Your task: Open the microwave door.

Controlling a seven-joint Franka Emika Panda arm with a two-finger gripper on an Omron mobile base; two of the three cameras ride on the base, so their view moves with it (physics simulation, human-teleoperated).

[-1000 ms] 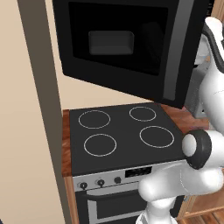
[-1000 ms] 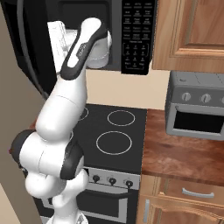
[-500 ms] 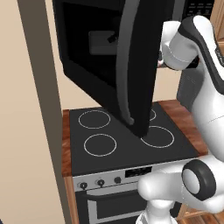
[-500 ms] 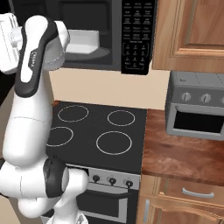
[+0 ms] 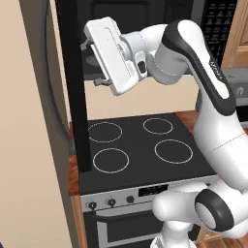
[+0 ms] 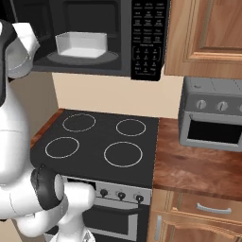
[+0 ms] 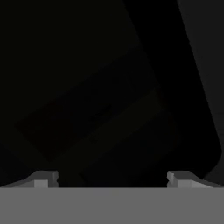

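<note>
Both base views give you bright, even, rendered light with no clear source and only soft shading; edges stay sharp, with no blur or bending at the borders. The stovetop (image 6: 101, 144) reads flat and matte, without glare. The wooden counter (image 6: 198, 168) shows a mild sheen. Inside the microwave (image 6: 90, 35) a white container (image 6: 81, 44) is well lit. The hand view is almost black: you can make out faint dark panels, probably the microwave door (image 5: 77, 97) seen close, but little detail.

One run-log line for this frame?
microwave door: swung wide open | end effector: open, facing door | white container: inside microwave
</note>
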